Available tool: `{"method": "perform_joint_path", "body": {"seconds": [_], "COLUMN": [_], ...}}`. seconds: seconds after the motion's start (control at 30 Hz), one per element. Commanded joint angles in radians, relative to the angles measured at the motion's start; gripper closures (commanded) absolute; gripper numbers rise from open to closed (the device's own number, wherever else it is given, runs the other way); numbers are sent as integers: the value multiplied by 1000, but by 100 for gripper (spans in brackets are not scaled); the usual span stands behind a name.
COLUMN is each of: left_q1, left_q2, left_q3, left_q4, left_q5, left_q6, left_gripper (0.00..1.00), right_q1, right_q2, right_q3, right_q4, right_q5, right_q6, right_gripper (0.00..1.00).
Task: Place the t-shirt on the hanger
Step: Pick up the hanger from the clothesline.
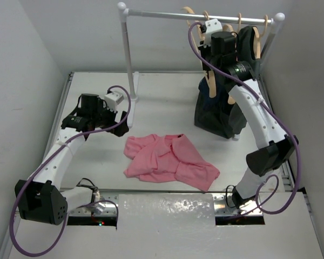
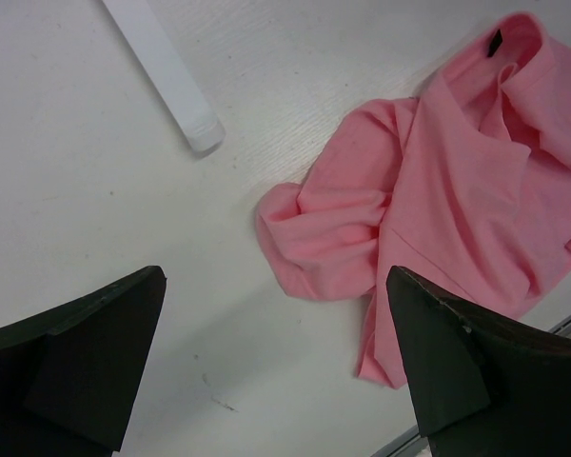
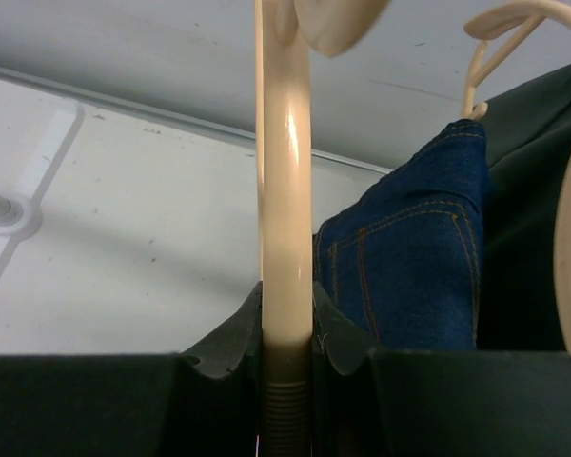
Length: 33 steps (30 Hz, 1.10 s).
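Note:
The pink t-shirt [image 1: 167, 162] lies crumpled on the white table near its front edge; it also shows in the left wrist view [image 2: 438, 190]. My left gripper [image 1: 120, 117] hovers open and empty just left of it, its jaws [image 2: 276, 324] wide apart over bare table. My right gripper [image 1: 208, 29] is raised at the clothes rail and shut on the pale tan wooden hanger [image 3: 285, 190], whose bar stands clamped between the fingers. In the top view the wrist hides most of that hanger.
A white clothes rack [image 1: 200, 16] stands at the back; its left post [image 1: 130, 54] comes down near my left gripper [image 2: 162, 67]. A navy garment [image 1: 210, 108] and a dark grey-green garment [image 1: 245, 40] hang on other hangers beside my right gripper [image 3: 409, 257].

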Motion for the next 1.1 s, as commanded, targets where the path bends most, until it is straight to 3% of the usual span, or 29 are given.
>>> {"method": "perform_joint_path", "body": {"seconds": [0.0,0.23,0.6,0.67,0.73,0.77,0.83,0.9,0.97,1.07], "left_q1": [-3,-5,-6,-20,-113,-171,-296,-353,-374,-405], "left_q2": [-2,30,26,26,41,55,102,180,248,377], "left_q3": [49,89,98,99,116,125,144,150,152,162], "left_q4": [23,25,26,25,-10,-53,-82,-81,-69,-53], "left_q5": [20,39,52,61,26,-35,-24,6,52,99], "left_q6": [7,16,25,41,73,97,78,30,-51,-107], "left_gripper": [2,2,5,11,24,28,33,34,37,29], "right_q1": [4,6,8,17,46,58,83,81,83,83], "right_q2": [-98,-225,-228,-294,-345,-401,-470,-582,-630,-666], "right_q3": [-22,-144,-158,-251,-380,-428,-608,-777,-844,-894], "right_q4": [36,226,225,200,152,135,125,150,130,50], "right_q5": [-19,-86,-229,-281,-307,-330,-324,-272,-231,-183], "right_q6": [-33,-104,-128,-118,-113,-109,-74,-5,17,46], "right_gripper": [100,100,100,100,100,100,100,100,100,100]}}
